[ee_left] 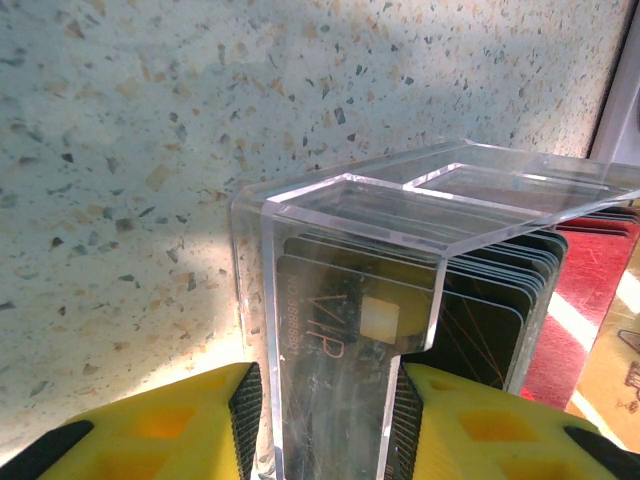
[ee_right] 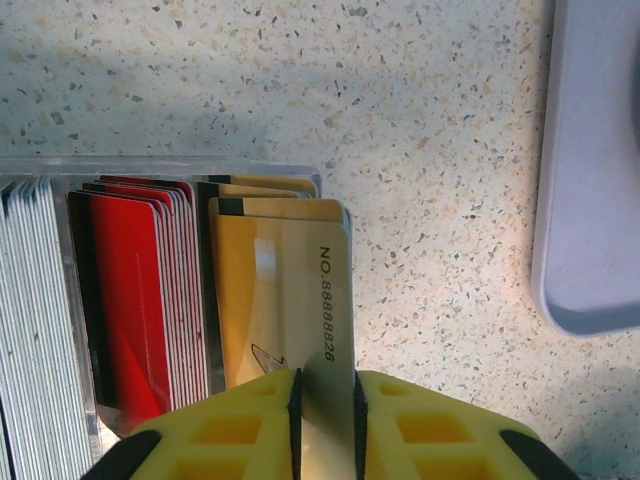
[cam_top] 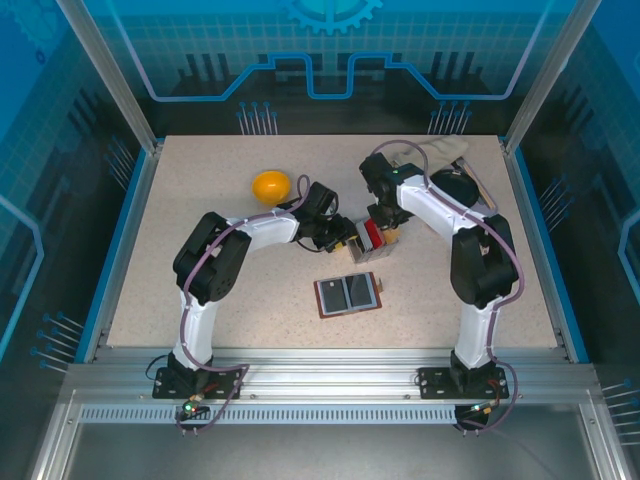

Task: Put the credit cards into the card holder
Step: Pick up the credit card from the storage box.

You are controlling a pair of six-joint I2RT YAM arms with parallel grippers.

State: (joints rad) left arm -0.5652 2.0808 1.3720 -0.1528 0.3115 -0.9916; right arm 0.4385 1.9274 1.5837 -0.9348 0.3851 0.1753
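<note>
Fingers (ee_right: 420,425) of right gripper (ee_right: 325,395) closing on gold card (ee_right: 280,280), upright in clear tray (ee_right: 260,168), frame centre. Left gripper (ee_left: 325,420) clamped on tray end wall — card holder (cam_top: 348,294) open flat, lower centre of top view, apart.

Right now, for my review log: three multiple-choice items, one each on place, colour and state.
1. Where is the card holder? A) open on the table, nearer the bases than the clear tray B) inside the tray C) folded shut
2. Colour of the card the right pincer is closing on? A) red B) gold C) white
3. The left pincer is: A) open over bare table B) holding the card holder C) clamped on the tray wall
1A, top view shows it unfolded there; 2B, its gold face shows; 3C, it straddles the clear wall.
</note>
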